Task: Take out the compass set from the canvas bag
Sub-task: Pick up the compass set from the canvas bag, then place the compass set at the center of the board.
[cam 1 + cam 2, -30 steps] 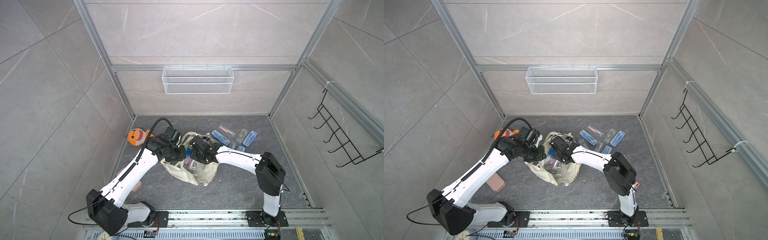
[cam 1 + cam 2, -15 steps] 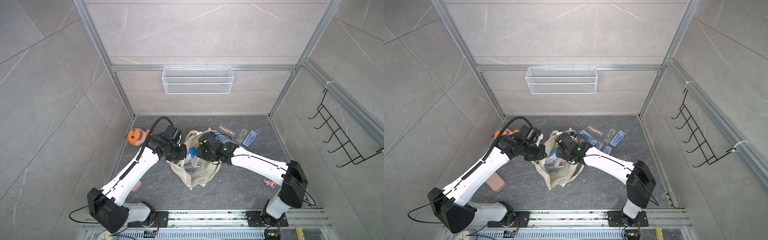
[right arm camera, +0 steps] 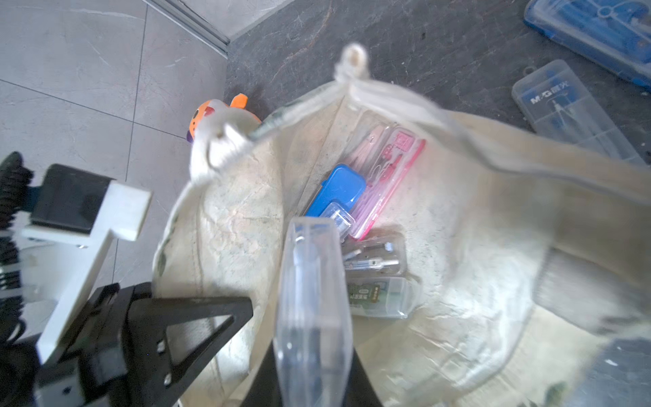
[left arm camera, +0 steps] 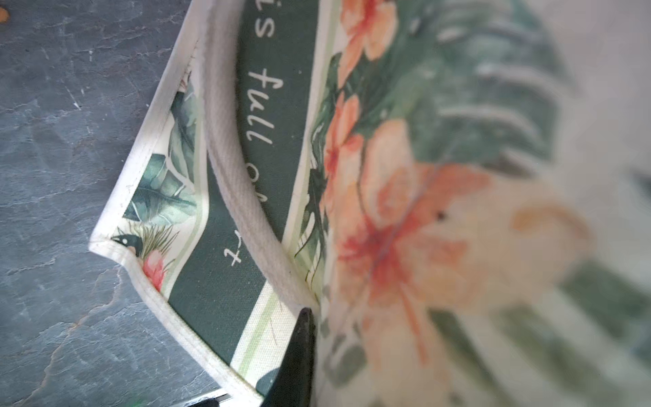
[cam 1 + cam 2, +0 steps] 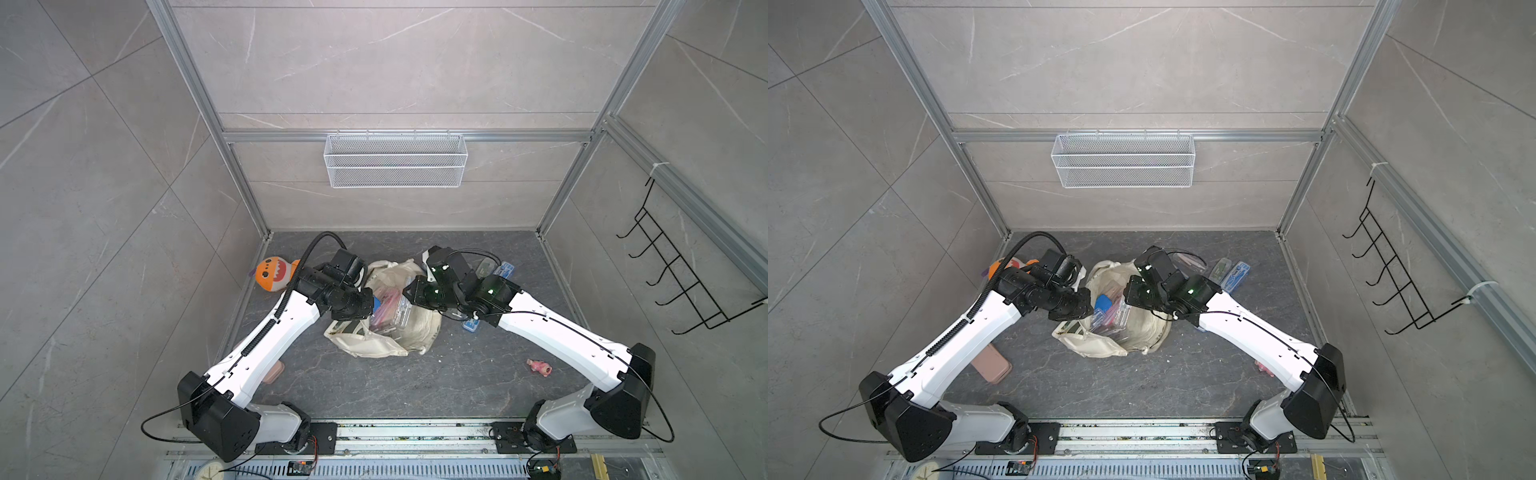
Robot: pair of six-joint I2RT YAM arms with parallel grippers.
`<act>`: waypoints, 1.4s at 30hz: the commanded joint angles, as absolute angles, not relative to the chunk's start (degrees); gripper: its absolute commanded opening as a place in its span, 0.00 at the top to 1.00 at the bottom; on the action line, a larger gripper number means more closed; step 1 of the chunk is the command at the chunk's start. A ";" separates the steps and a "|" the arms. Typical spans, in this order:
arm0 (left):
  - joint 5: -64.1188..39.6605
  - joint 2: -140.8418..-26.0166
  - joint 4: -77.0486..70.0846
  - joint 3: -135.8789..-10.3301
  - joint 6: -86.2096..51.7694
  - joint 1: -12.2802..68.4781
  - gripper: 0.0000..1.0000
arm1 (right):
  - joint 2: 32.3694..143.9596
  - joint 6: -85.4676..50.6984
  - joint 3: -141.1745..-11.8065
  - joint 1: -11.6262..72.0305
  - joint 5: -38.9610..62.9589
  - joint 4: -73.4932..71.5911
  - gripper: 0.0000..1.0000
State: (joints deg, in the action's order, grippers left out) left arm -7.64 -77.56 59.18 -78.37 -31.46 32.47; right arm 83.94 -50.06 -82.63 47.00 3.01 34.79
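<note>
Two grips at once: my left gripper (image 5: 362, 309) is pinched tight on the rim of the cream canvas bag with the green lettered panel (image 5: 419, 330), mid-way across the dark stone worktop (image 5: 457, 386). My right gripper (image 3: 311, 382) clamps the clear plastic compass set box (image 3: 311, 299) edge-up over the gaping mouth. Inside lie a blue plastic case (image 3: 340, 190) and a pink plastic case (image 3: 389, 169).

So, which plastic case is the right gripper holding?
The clear case standing on edge in the right gripper; the pink case, blue case and green-label case lie loose in the bag.
</note>
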 commanded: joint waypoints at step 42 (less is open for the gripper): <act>-10.48 -79.90 59.86 -82.15 -26.65 27.71 1.00 | 74.55 -29.20 -56.27 -3.32 6.96 52.46 0.91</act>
State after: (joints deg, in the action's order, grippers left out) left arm -9.56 -79.99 61.19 -81.12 -28.29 28.23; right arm 73.36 -31.03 -56.97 -3.14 13.30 52.47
